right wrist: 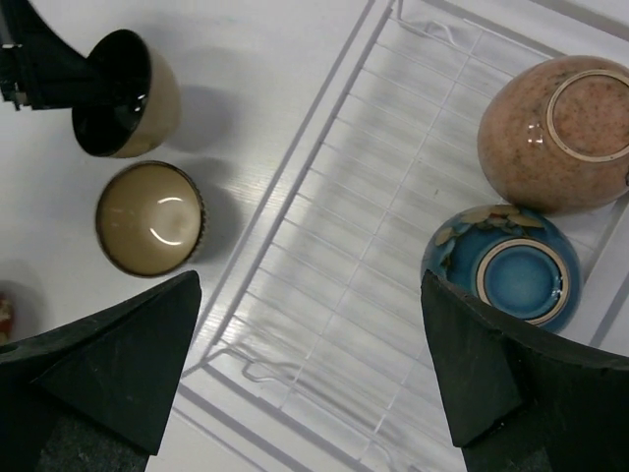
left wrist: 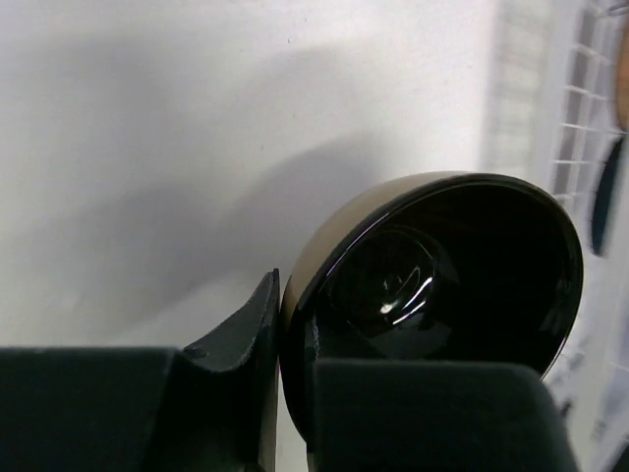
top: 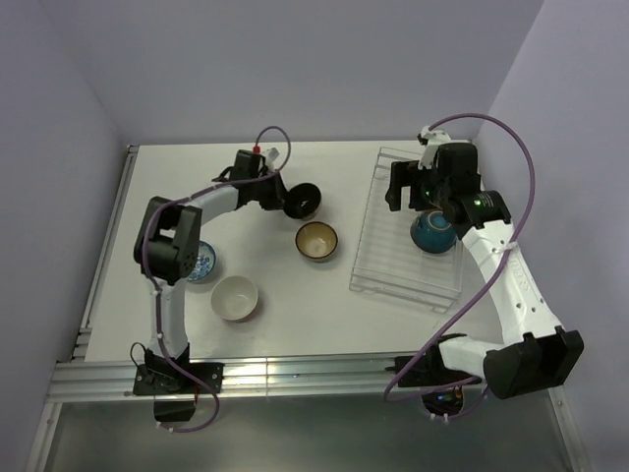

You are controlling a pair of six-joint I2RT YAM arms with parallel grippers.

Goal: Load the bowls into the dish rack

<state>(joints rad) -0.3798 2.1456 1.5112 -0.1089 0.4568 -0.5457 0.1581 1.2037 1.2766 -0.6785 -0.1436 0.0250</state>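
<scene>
My left gripper [top: 283,195] is shut on the rim of the black bowl [top: 304,202], which is tan outside and tilted on its side; in the left wrist view one finger is inside the black bowl [left wrist: 462,265] and one outside. A tan bowl [top: 316,241] [right wrist: 149,218], a cream-white bowl [top: 236,298] and a blue-patterned bowl [top: 203,263], partly under the left arm, stand on the table. The white dish rack [top: 398,265] [right wrist: 354,246] holds a dark blue bowl [right wrist: 506,265] and a pinkish-brown bowl [right wrist: 560,133], both upside down. My right gripper [right wrist: 310,285] hangs open over the rack, holding nothing.
The rack sits at the right of the white table [top: 285,324], near the right wall. A metal rail [top: 295,374] runs along the near edge. Cables loop over both arms.
</scene>
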